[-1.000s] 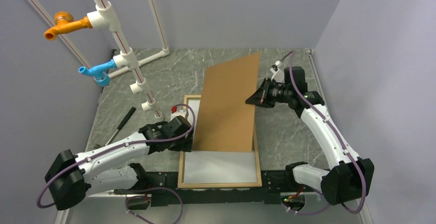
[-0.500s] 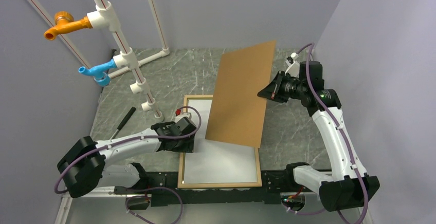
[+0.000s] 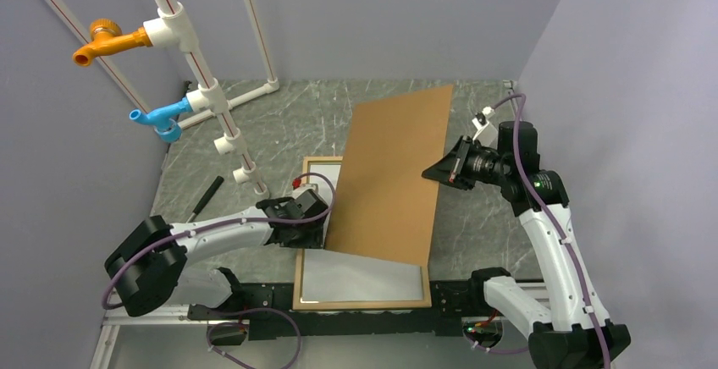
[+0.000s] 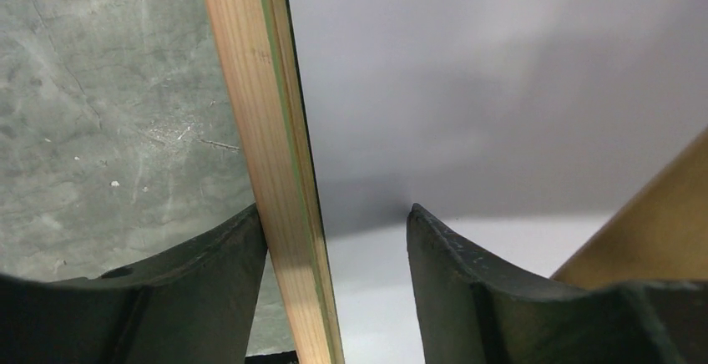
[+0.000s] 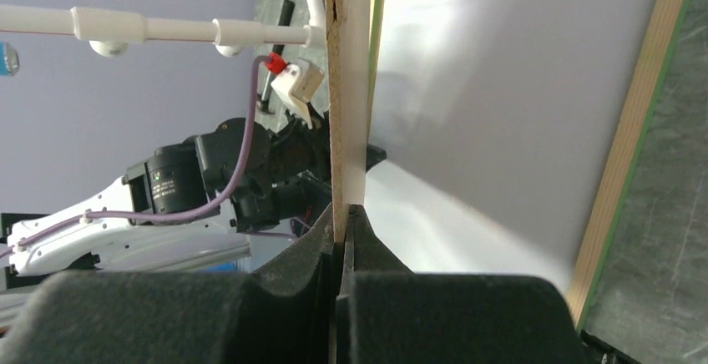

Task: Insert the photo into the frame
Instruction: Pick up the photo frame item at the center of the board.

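– right gripper (image 5: 344,214) is pinched shut on the backing board (image 3: 389,174); my left gripper (image 4: 334,214) gapes astride the frame (image 4: 275,130) rail.
– photo (image 3: 364,278) lies white-side up inside. i'd lower the board squarely.

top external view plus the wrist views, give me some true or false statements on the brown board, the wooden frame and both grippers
1. The right gripper is shut on the edge of the flat brown backing board. True.
2. The flat brown backing board lies flat inside the pale wooden rectangular frame. False: it is held up at a tilt over the frame's far part.
3. The left gripper has its fingers on either side of the frame's left rail. True.
4. The black pen-like tool lies inside the frame. False: it lies on the grey marble table, left of the frame.
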